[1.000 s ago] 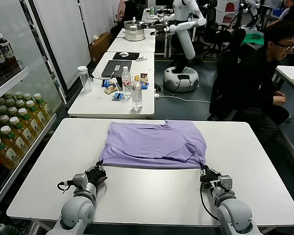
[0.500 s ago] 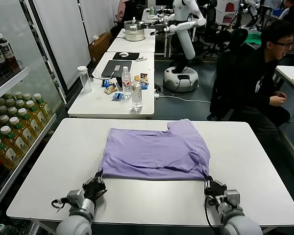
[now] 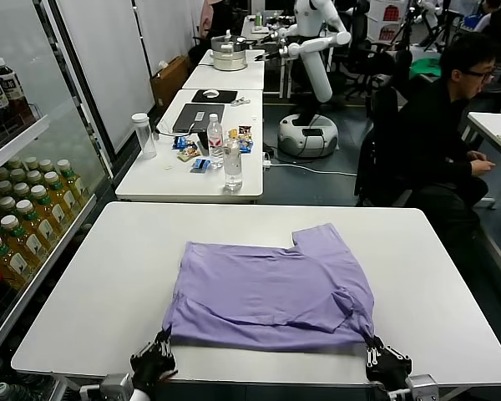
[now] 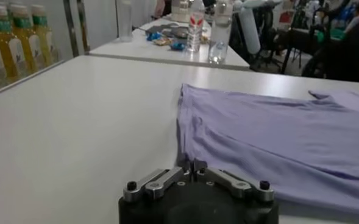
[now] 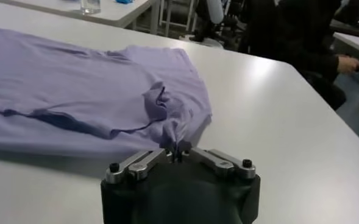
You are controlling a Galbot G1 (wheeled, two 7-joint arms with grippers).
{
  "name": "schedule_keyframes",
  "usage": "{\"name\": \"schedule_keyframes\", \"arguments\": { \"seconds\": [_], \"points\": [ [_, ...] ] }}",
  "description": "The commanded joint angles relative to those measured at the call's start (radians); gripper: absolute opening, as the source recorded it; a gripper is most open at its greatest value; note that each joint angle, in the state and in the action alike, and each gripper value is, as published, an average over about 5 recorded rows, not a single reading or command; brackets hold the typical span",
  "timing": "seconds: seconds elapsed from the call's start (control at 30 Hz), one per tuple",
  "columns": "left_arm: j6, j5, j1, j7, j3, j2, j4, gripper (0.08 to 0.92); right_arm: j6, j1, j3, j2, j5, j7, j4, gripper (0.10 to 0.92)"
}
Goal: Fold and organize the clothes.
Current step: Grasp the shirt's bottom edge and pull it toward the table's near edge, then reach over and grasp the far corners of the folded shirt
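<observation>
Lavender T-shirt (image 3: 271,292) lies folded on the white table (image 3: 92,276), its near edge close to the table's front edge. Left pincer (image 3: 155,361) at the near left corner of the shirt, fingers closed on the fabric corner. Right pincer (image 3: 384,362) at the near right corner, closed on a bunched, puckered bit of fabric. Both pincers sit low at the table's front edge, shirt stretching away from them.

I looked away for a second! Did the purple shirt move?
Yes. Both grippers, left and right, pulled back toward the robot, dragging the purple shirt nearer the white table's front edge. They kept their pinch on its near corners. The shirt stayed folded over.
</observation>
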Motion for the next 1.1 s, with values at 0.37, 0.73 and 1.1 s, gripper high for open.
{"name": "schedule_keyframes", "arguments": {
  "seconds": [0.37, 0.73, 1.1],
  "points": [
    [0.02, -0.095, -0.243, -0.007, -0.054, 0.089, 0.061, 0.519, -0.05, 0.444, -0.069, -0.101, 0.174, 0.069, -0.161, 0.601],
    [0.07, -0.244, -0.699, -0.014, 0.084, 0.149, 0.42, 0.806, -0.103, 1.031, -0.338, -0.093, 0.3, 0.102, -0.652, 0.821],
    [0.084, -0.244, -0.854, -0.016, 0.216, 0.116, 0.6, 0.823, -0.104, 1.181, -0.412, -0.011, 0.284, 0.105, -0.935, 0.823]
  ]
}}
